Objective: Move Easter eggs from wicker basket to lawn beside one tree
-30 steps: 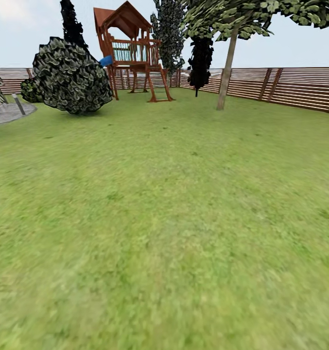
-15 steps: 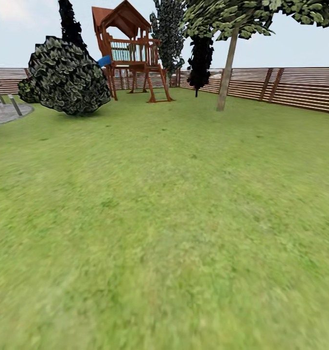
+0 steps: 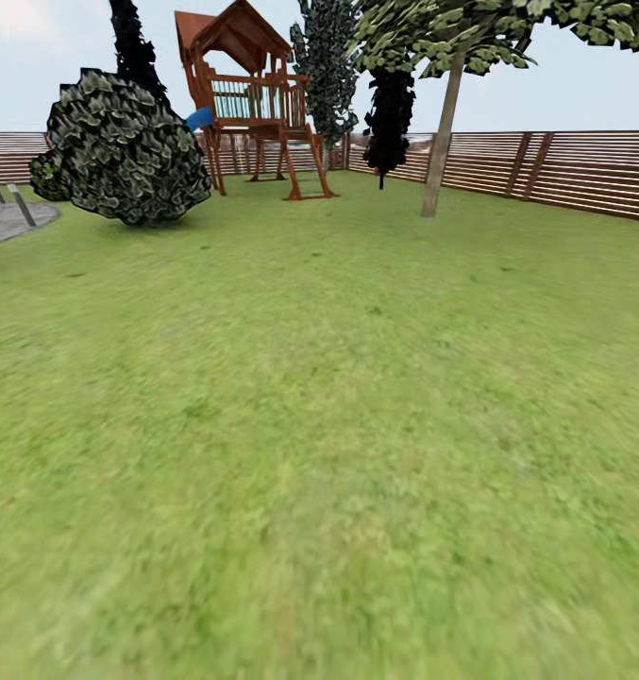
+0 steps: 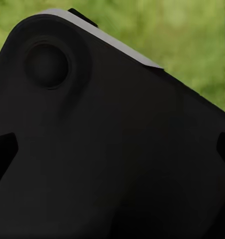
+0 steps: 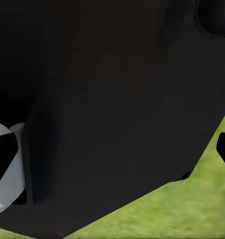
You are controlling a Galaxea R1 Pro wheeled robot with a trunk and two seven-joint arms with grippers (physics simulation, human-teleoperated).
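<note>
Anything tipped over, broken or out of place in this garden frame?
Nothing stands out. The lawn is even, the wooden play tower and the pale-trunked tree stand upright, and the slatted fence runs unbroken. Both wrist views are mostly blocked by dark robot housing, with grass beyond.

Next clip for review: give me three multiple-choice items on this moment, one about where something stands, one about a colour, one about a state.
1. Where does the pale-trunked tree stand?
A. On the lawn before the fence
B. In the gravel circle
C. Under the play tower

2. What colour is the slide on the play tower?
A. Red
B. Blue
C. Yellow

3. How does the tree's trunk stand?
A. Lying flat on the grass
B. Broken in two
C. Standing, leaning slightly

Answers: 1 A, its trunk foot meets grass with fence slats behind it. 2 B, a blue piece shows at the tower's left side. 3 C, the trunk rises whole from the grass, tilted a little.
</note>
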